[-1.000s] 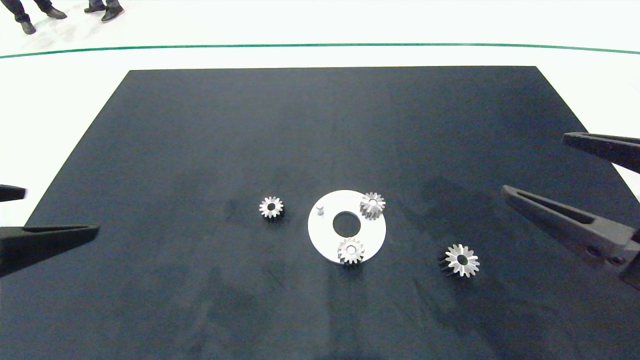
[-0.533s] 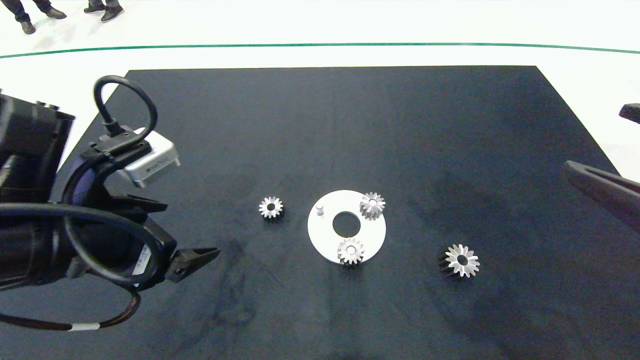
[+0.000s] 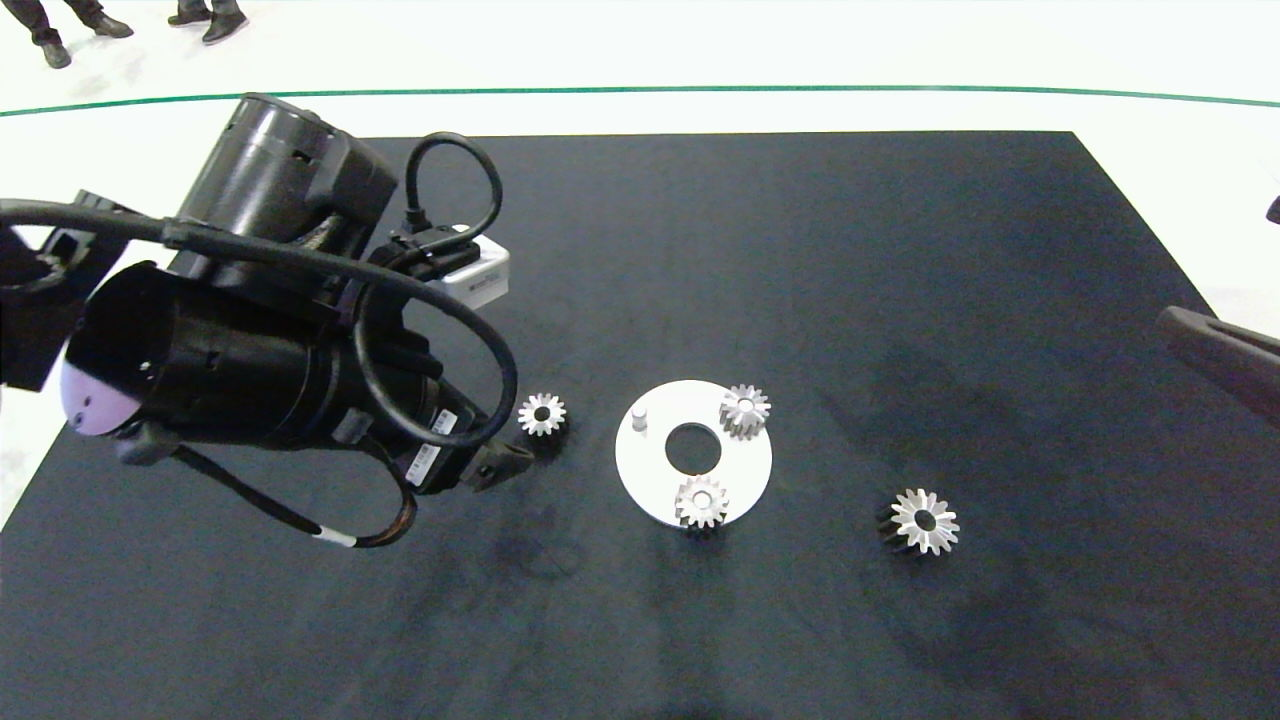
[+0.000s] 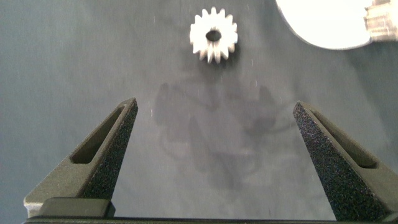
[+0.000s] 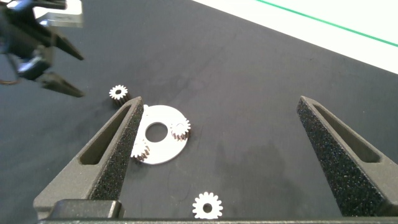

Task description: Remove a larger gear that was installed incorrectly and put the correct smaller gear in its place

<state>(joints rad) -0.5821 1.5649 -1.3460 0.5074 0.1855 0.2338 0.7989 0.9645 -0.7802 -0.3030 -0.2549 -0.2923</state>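
Note:
The larger gear [image 3: 923, 521] lies on the black mat to the right of the white round plate [image 3: 650, 470]; it also shows in the right wrist view [image 5: 207, 206]. Two small gears [image 3: 745, 408] [image 3: 701, 501] sit on the plate, next to a bare peg [image 3: 640, 415]. A third smaller gear [image 3: 542, 414] lies loose on the mat left of the plate. My left gripper [image 4: 214, 106] is open and empty just short of that gear [image 4: 213, 42]. My right gripper [image 5: 217, 102] is open and empty at the right edge, with one finger [image 3: 1215, 350] showing in the head view.
The black mat [image 3: 800, 250] covers the table, with white floor and a green line beyond it. A person's shoes [image 3: 210, 22] stand at the far left. My left arm's body [image 3: 250, 340] hangs over the mat's left part.
My left arm has swung in from the left edge across the mat to the loose small gear. My right gripper has drawn back toward the right edge. The gears have not moved.

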